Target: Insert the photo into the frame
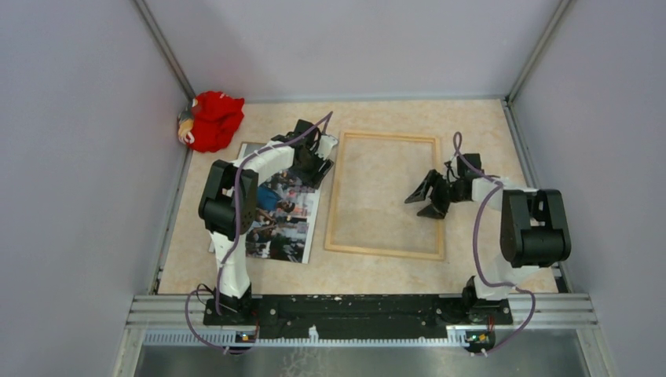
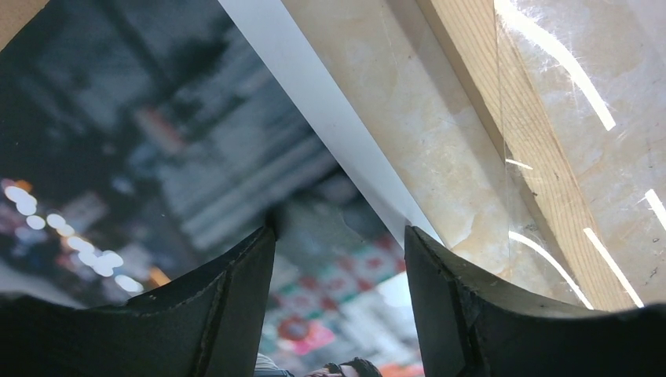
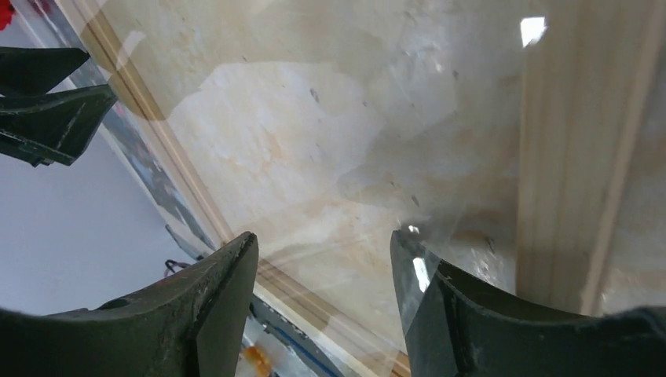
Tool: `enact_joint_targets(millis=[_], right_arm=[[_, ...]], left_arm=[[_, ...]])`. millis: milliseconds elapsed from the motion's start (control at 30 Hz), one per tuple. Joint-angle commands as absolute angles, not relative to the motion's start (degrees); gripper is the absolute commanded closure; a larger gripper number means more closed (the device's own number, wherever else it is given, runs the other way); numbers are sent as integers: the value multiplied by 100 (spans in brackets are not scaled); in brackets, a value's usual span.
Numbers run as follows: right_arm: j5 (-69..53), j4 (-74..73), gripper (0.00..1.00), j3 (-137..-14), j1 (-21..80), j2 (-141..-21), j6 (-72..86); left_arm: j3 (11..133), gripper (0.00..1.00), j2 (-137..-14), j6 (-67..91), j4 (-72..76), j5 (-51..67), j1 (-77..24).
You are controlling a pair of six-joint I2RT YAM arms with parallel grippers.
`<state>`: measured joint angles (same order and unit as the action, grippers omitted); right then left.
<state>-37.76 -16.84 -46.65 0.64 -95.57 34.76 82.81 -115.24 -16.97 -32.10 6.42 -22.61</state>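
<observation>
The photo (image 1: 284, 224) lies picture side up on the table, just left of the frame (image 1: 384, 251). That frame is a thin light-wood rectangle with a clear pane, flat at the table's middle. My left gripper (image 1: 316, 159) hovers low over the photo's far right corner. In the left wrist view it (image 2: 339, 232) is open over the photo (image 2: 157, 133) near the white border, with the frame's wooden rail (image 2: 503, 118) to the right. My right gripper (image 1: 425, 197) hangs open above the pane's right part. In the right wrist view it (image 3: 323, 236) holds nothing, and a glinting clear edge shows at its right fingertip (image 3: 416, 267).
A red cloth toy (image 1: 214, 119) sits in the back left corner against the wall. Grey walls close in the beige table (image 1: 479, 126) on three sides. The arms' base rail (image 1: 361, 306) runs along the near edge.
</observation>
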Motion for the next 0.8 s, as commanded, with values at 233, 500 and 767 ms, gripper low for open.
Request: enact_joint_targets(millis=[233, 500, 767], right_arm=[[-3376, -667, 50, -3680, 45, -8286, 4381], [-3997, 288, 88, -3850, 53, -8323, 4206], [-4403, -2196, 100, -5742, 48, -8894, 2498]], left_arm=[[8213, 33, -11600, -1784, -3322, 563, -2291], [8270, 32, -11584, -1763, -3387, 629, -2289], [8542, 30, -11584, -1795, -3579, 676, -2285]])
